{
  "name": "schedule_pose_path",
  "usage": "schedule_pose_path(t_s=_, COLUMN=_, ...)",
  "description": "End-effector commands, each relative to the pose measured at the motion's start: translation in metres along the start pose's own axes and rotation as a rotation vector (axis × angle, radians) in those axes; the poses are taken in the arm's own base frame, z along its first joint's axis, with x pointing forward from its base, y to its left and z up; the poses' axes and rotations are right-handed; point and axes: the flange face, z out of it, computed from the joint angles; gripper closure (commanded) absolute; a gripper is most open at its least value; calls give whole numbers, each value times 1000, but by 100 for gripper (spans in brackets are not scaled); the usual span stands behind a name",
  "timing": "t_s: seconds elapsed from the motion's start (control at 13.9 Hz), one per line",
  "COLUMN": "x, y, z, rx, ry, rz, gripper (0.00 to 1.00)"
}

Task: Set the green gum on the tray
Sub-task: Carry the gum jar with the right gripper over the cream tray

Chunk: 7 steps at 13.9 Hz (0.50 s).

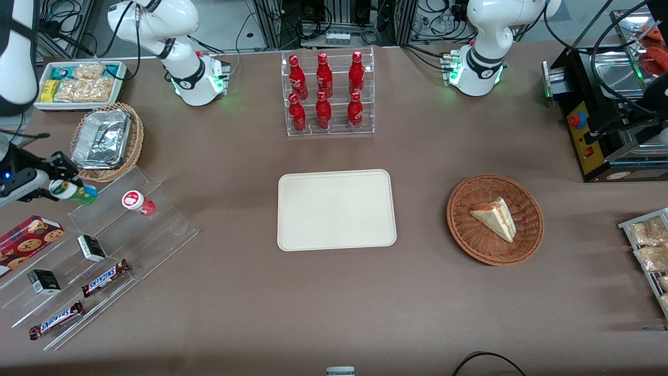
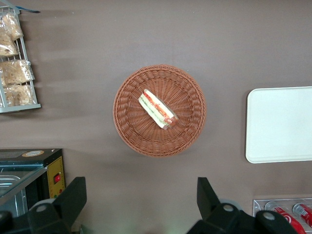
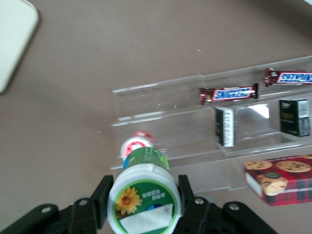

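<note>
The green gum (image 1: 73, 191), a small green bottle with a white lid, is held in my right gripper (image 1: 61, 181) above the clear stepped shelf at the working arm's end of the table. In the right wrist view its lid with a green-and-orange flower label (image 3: 143, 201) sits between the two black fingers (image 3: 100, 200), which press on both sides. The cream tray (image 1: 335, 209) lies flat mid-table; its corner shows in the right wrist view (image 3: 14, 36). The like red gum bottle (image 1: 138, 202) lies on the shelf beside the green one.
The clear shelf (image 1: 99, 256) holds two Snickers bars (image 1: 104, 278), two small dark boxes (image 1: 91, 247) and a cookie box (image 1: 28, 237). A wicker basket with foil trays (image 1: 104, 141), a white snack bin (image 1: 78, 83), a cola rack (image 1: 326, 94) and a sandwich basket (image 1: 494, 219) stand around.
</note>
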Motion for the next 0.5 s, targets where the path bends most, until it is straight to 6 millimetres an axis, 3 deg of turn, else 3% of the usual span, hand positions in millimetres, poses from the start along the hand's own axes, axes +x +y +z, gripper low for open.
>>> schedule_pose_path(t_s=0.0, x=34, y=-48, z=-23, rx=18, ry=-24, rz=78, gripper=100)
schedule_pose_path(t_s=0.29, x=89, y=-151, z=-18, rx=6, ry=-40, rz=242, gripper=100)
schedule_pose_path(t_s=0.43, x=115, y=-201, z=-1, rx=1, ry=-66, rz=333, gripper=100)
